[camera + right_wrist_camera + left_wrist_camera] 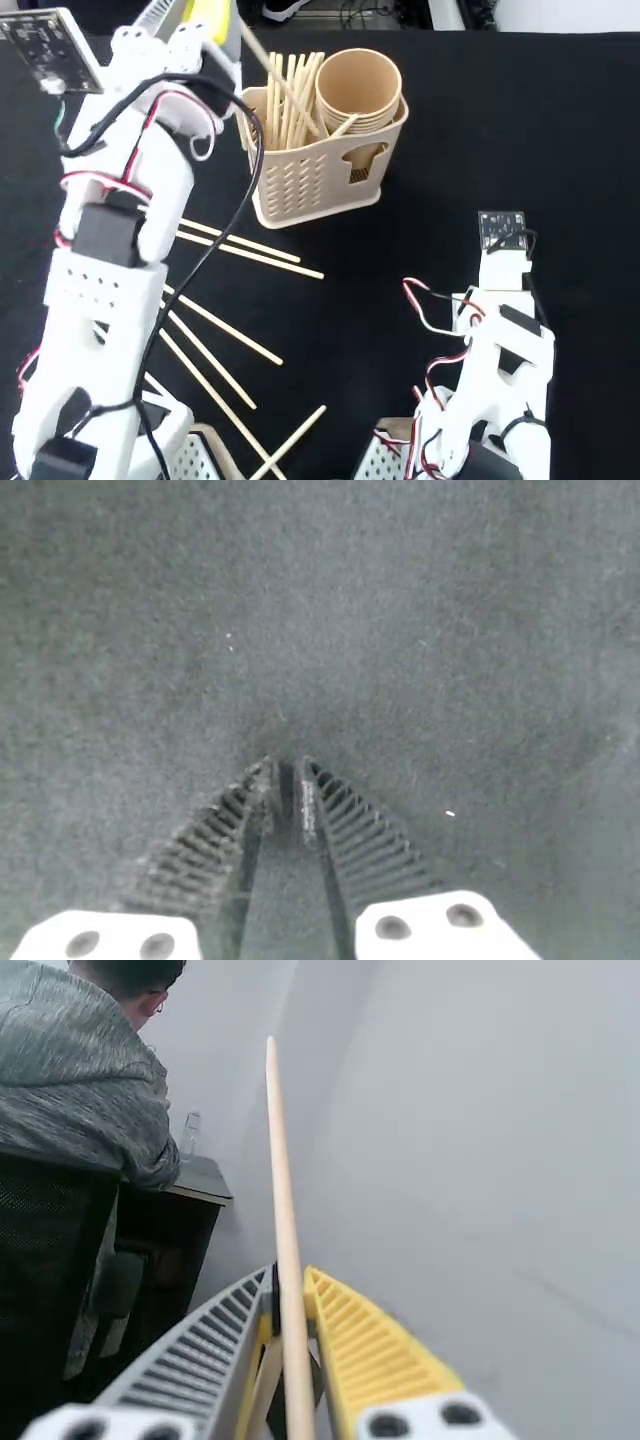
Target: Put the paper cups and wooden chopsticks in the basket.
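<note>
While the left gripper [288,1278] is clamped on one pale wooden chopstick [285,85] at the upper left of the high view, the stick slants over the beige slotted plastic basket [320,180], which holds the stacked tan paper cups [358,85]. Several loose wooden chopsticks [250,250] lie on the black table [500,120], lower left. The right gripper [287,780], closed to a sliver, grips nothing.

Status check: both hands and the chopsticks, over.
Left hand shut on one chopstick by basket. Right hand shut, empty. Paper cups in basket; several chopsticks loose on table.
</note>
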Available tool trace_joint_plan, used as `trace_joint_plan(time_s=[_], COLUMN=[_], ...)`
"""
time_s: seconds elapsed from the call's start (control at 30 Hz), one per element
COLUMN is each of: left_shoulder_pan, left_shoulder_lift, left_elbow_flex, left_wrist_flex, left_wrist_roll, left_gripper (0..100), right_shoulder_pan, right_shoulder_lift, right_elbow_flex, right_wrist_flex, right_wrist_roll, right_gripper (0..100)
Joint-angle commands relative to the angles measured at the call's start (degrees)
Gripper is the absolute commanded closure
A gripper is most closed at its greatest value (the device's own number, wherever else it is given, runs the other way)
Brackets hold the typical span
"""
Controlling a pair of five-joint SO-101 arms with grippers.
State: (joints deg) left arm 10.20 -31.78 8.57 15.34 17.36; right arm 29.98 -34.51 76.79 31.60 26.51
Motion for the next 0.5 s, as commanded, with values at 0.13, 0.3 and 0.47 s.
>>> trace_joint_plan(time_s=[0.13,0.3,0.47], left_shoulder_pan=[0.92,1.1,4.18], left_shoulder_lift=[1.49,1.76,1.76], left_elbow_flex=[-6.29,-10.86,-10.77], left_wrist_flex=[-2.9,-2.55,-2.55], left_wrist_roll=[-4.13,-4.04,-4.4], left_gripper=[97,97,97], right_shoulder_pan=[-0.53,-0.53,-0.53], right_shoulder_lift=[-1.45,-1.45,-1.45], right_elbow_flex=[-0.22,-0.22,-0.22], right_wrist_flex=[-0.7,-0.7,-0.7], right_wrist_roll=[0.44,0.44,0.44], right_gripper=[94.5,94.5,94.5])
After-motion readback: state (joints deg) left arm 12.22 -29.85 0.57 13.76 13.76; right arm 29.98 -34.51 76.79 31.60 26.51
